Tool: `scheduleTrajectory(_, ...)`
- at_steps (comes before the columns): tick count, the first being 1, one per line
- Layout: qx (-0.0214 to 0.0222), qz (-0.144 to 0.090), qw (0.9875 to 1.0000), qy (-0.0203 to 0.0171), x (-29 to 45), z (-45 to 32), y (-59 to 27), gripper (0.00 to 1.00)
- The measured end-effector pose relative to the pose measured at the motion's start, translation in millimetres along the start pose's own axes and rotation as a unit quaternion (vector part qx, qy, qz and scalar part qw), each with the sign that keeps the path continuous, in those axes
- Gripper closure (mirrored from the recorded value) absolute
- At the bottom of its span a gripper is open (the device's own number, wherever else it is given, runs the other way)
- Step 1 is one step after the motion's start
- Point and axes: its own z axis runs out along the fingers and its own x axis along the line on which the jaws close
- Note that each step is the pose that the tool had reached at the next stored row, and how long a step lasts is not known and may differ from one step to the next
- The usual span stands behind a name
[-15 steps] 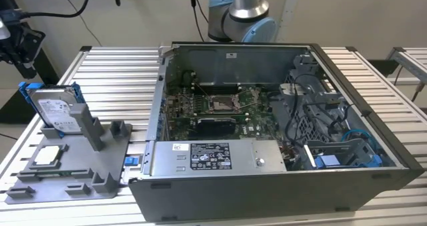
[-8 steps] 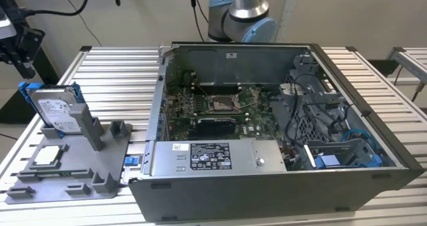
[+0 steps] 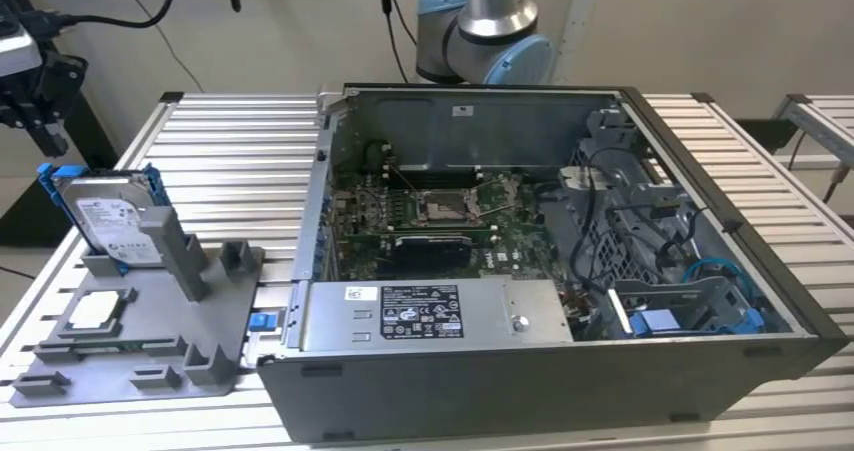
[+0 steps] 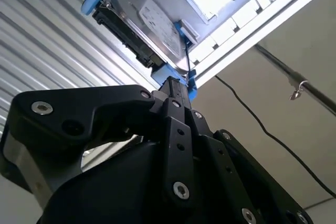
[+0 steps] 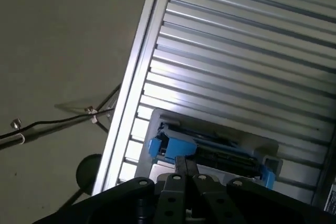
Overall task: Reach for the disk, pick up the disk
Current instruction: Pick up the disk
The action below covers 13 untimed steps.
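The disk [image 3: 114, 221] is a silver hard drive with a white label in a bright blue bracket. It stands upright on edge in a grey holder [image 3: 160, 341] at the exterior view's left. My black gripper [image 3: 48, 143] hangs just above and slightly to the left of the disk's top edge, apart from it. In the second wrist view the gripper [image 4: 172, 82] points at the blue bracket corner of the disk [image 4: 152, 22]. The first wrist view shows the fingertips [image 5: 185, 162] pressed together over the disk [image 5: 210, 148]. Nothing is held.
An open computer case [image 3: 534, 381] takes up the middle and right of the slatted aluminium table [image 3: 227, 151]. A small square silver chip [image 3: 100, 311] lies on the grey holder in front of the disk. The table's edge and the floor lie close beside the holder.
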Motion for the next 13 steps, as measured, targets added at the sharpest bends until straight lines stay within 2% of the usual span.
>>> scheduleTrajectory(4, 0.0004, -0.032, 0.9995, 0.0013, 0.8, -0.2, 0.2, 1.0)
scheduleTrajectory(7, 0.0009, -0.057, 0.9984, 0.0023, 1.3, -0.4, 0.4, 1.0)
scheduleTrajectory(10, 0.0013, -0.082, 0.9966, 0.0032, 1.6, -0.6, 0.5, 1.0)
scheduleTrajectory(13, 0.0017, -0.108, 0.9942, 0.0043, 2.1, -1.1, 0.6, 1.0)
